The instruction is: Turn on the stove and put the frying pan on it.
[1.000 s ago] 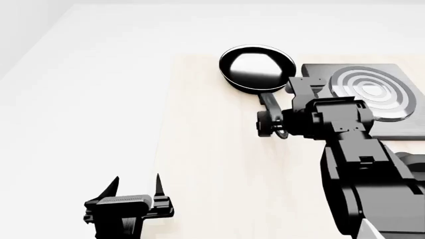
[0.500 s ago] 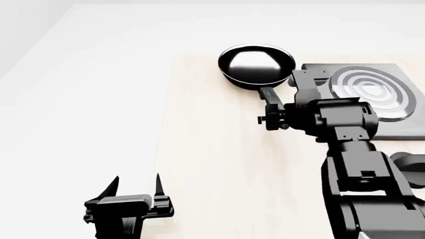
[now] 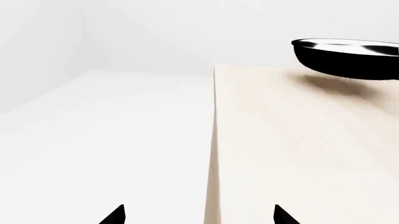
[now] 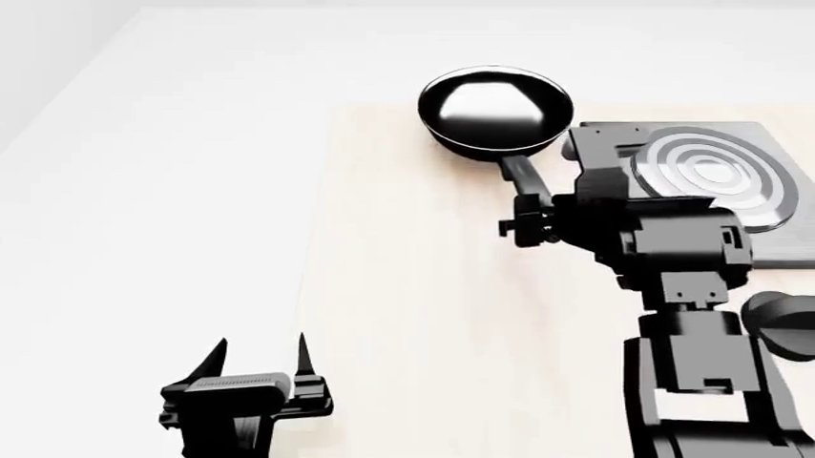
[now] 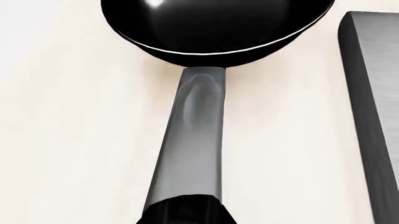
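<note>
Frying pan [image 4: 494,111] off the worktop [image 4: 421,315] (shadow in left wrist view), handle in my right jaws [image 4: 528,227]; stove [image 4: 713,181] beside; left jaws [image 4: 261,360] apart, empty.

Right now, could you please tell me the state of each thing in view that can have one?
frying pan: lifted clear of the table, shadow beneath it, held by its handle, beside the stove.
stove: flat on the table, burner bare; on or off cannot be told.
right gripper: shut on the pan's handle.
left gripper: open, empty, off the table's edge.

Bare table [image 4: 407,315] left of stove [image 4: 764,250], right arm [image 4: 675,286] alongside
</note>
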{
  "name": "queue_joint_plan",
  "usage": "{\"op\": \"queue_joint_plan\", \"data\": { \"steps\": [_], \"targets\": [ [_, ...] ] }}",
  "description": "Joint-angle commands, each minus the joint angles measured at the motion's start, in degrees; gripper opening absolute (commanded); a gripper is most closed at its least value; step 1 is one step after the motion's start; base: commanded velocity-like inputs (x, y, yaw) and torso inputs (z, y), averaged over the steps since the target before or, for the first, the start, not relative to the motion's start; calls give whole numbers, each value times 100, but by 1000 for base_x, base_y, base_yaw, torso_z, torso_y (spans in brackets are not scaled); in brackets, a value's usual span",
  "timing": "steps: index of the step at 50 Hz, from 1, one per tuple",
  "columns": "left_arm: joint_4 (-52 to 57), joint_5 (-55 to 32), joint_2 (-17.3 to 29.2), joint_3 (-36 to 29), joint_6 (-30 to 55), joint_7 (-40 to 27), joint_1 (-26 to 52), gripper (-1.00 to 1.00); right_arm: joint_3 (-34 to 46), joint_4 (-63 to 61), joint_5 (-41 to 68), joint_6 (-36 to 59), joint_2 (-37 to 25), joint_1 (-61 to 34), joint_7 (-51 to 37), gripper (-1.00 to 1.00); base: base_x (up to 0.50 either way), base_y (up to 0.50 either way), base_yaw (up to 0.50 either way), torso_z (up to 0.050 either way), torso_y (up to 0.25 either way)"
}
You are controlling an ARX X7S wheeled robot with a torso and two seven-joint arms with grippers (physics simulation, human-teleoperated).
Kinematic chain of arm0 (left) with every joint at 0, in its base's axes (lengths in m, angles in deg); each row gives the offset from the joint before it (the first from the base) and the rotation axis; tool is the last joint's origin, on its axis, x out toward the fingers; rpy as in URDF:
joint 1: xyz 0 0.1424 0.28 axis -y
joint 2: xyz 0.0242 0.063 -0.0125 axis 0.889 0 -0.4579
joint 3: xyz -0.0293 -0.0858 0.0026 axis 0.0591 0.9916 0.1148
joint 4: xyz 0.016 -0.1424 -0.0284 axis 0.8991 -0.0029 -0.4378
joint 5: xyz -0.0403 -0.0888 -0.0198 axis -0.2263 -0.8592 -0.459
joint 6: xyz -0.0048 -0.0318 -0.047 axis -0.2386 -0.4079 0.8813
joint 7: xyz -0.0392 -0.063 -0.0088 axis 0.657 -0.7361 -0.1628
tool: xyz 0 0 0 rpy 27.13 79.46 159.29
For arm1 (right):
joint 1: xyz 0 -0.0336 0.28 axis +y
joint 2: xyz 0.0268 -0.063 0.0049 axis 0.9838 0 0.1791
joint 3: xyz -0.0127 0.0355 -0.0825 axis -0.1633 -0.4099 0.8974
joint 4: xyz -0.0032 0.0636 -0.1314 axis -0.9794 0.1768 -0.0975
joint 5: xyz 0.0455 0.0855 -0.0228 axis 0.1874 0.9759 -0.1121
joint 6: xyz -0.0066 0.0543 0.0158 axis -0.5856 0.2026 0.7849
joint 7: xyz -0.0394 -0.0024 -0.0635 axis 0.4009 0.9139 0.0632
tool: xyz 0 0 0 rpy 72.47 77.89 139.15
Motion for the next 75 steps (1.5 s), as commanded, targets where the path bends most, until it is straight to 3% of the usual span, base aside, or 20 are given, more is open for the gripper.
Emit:
{"op": "queue_joint_plan", "data": {
  "steps": [1, 27, 52, 75],
  "targets": [
    [-3, 4, 5, -17, 7, -19, 17, 100, -241, -950, 217, 232, -134, 111, 53, -100, 0, 0, 0, 0, 0],
    [-39, -11, 11, -52, -24, -28, 28, 100, -1123, -4041, 472, 1747, -677, 1024, -38, -100, 0, 0, 0, 0, 2],
    [-1, -37, 44, -71, -34, -59, 6, 100, -1771, -4962, 502, 2207, -962, 1584, -93, -100, 0, 0, 0, 1, 2],
    [-12, -49, 54, -101, -45, -75, 12, 100, -2064, -4990, 486, 2157, -1170, 1861, -112, -100, 0, 0, 0, 0, 2]
  ]
}}
